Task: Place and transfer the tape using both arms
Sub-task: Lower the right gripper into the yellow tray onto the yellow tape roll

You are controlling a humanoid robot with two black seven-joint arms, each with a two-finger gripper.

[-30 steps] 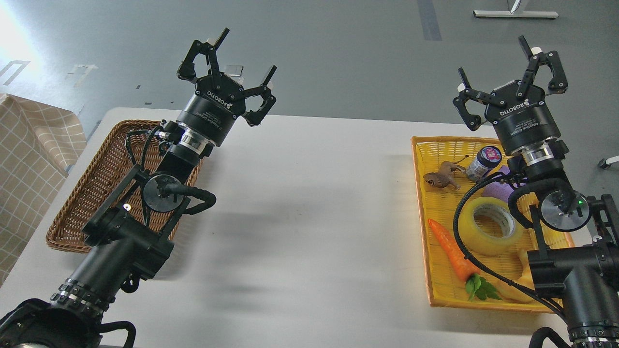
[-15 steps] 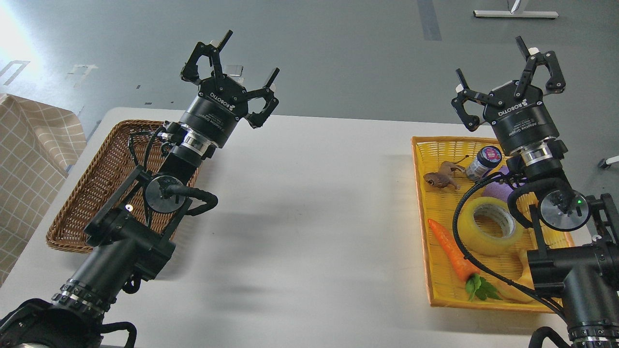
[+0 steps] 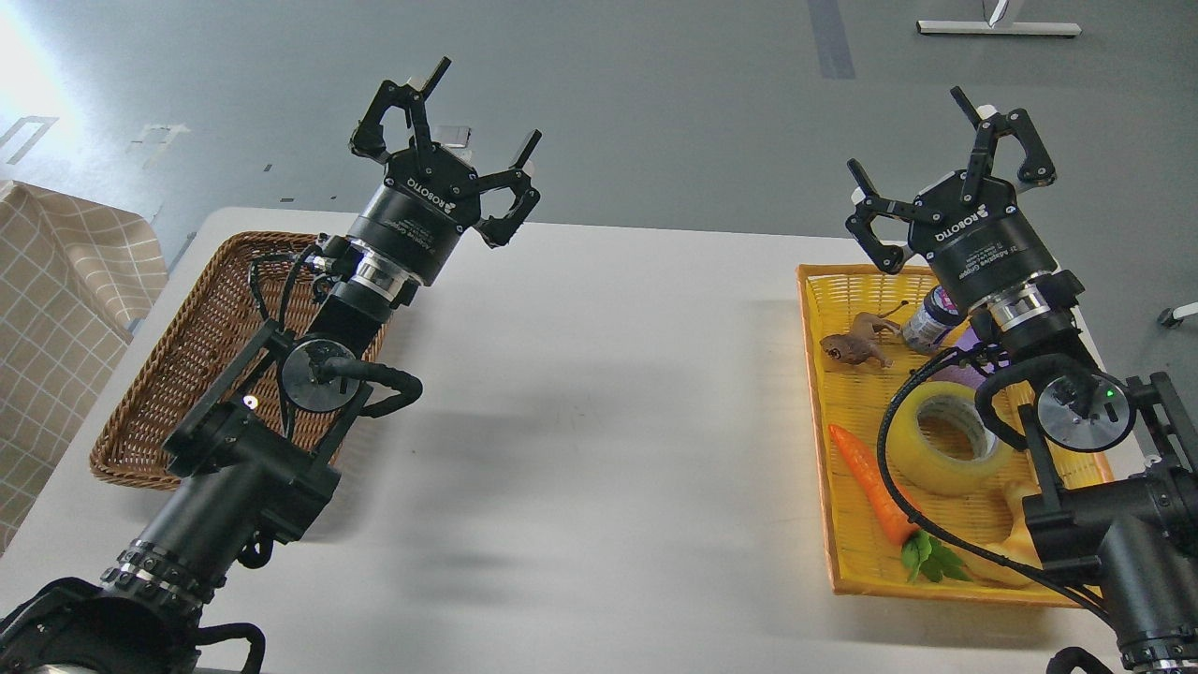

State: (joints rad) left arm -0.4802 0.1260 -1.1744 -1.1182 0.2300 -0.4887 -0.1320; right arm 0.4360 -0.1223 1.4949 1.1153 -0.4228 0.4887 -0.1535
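The tape (image 3: pixel 947 438), a translucent yellow roll with a whitish core, lies flat in the yellow tray (image 3: pixel 816 374) at the right, partly crossed by my right arm's cable. My right gripper (image 3: pixel 922 139) is open and empty, raised above the tray's far end, well behind the tape. My left gripper (image 3: pixel 479 108) is open and empty, raised over the table's far left, beside the brown wicker basket (image 3: pixel 192 346).
The yellow tray also holds an orange carrot toy (image 3: pixel 870 484) with green leaves, a brown animal figure (image 3: pixel 854 344), a small jar (image 3: pixel 928 320), a purple object mostly hidden by my arm, and a pale yellow curved toy (image 3: pixel 1015 501). A checked cloth (image 3: pixel 56 300) lies at far left.
My right gripper has moved left and slightly down, toward the tray's far end, still open. My left gripper held almost still.
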